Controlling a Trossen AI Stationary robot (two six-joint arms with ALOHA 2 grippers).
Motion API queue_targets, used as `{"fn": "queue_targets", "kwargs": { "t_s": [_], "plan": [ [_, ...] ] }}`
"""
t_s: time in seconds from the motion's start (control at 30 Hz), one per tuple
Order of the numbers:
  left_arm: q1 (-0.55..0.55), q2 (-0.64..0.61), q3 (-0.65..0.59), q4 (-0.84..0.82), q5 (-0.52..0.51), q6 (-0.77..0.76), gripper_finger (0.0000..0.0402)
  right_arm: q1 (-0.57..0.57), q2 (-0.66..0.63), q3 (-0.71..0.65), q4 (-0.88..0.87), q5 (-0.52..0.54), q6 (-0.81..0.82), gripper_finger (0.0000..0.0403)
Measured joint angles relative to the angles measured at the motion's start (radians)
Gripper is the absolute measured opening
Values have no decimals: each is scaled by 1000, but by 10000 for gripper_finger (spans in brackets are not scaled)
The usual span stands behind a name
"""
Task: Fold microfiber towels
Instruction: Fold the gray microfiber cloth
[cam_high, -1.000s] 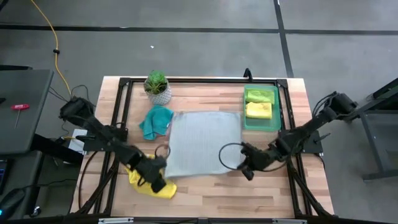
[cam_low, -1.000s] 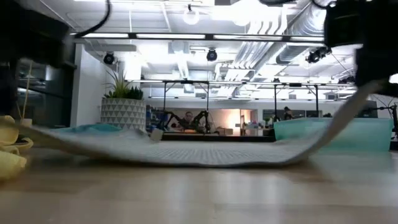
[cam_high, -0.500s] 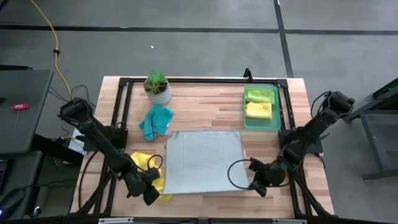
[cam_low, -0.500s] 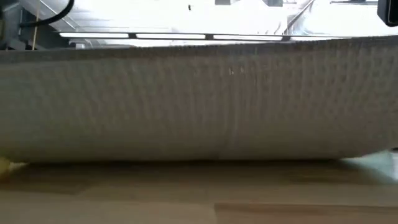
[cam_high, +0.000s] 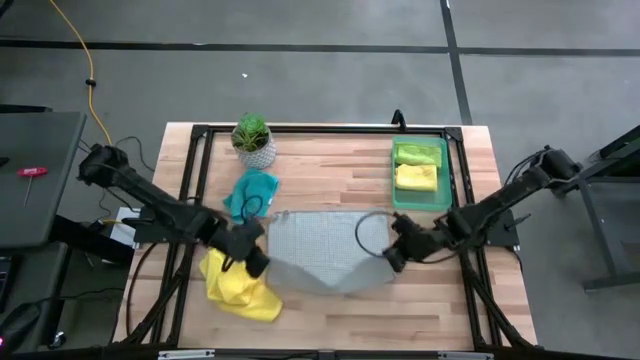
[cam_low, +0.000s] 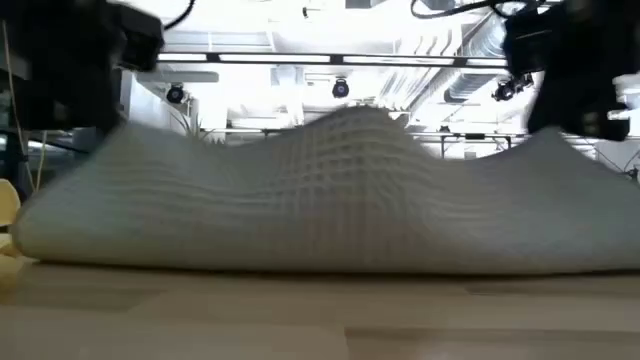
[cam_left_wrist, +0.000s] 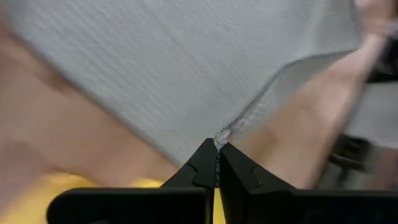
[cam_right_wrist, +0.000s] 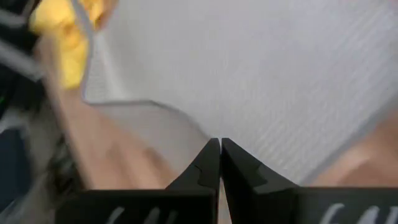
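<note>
Nearest, in the low view: grey-white towel (cam_low: 330, 200) humped across the tabletop (cam_low: 320, 315), its two near corners lifted. Left end effector (cam_left_wrist: 217, 163) clenched on one corner, hem pinched at the very tips. Right end effector (cam_right_wrist: 220, 157) clenched on the other corner, equally shallow. From above, cloth mid-tabletop between both arms, loose yellow towel (cam_high: 240, 288) just beside the left one. Farther off: teal towel (cam_high: 250, 193), potted plant (cam_high: 253, 139), green tray (cam_high: 421, 185) holding a lime green towel (cam_high: 417, 153) and a second yellow towel (cam_high: 416, 176). Likely trouble: a corner slipping from so thin a pinch, or uneven travel giving a skewed fold; dragging the yellow towel along.
</note>
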Motion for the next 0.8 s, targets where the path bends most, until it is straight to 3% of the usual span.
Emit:
{"fn": "queue_targets", "kwargs": {
  "t_s": [0.17,0.37,0.8],
  "plan": [
    [126,-8,-1,-106,-36,146,0,-112,-11,0,-58,73,-29,0],
    [226,41,0,-92,-138,221,0,-196,4,0,-101,92,-47,0],
    [257,107,0,-119,-371,164,0,-277,18,0,-191,165,-16,0]
  ]
}}
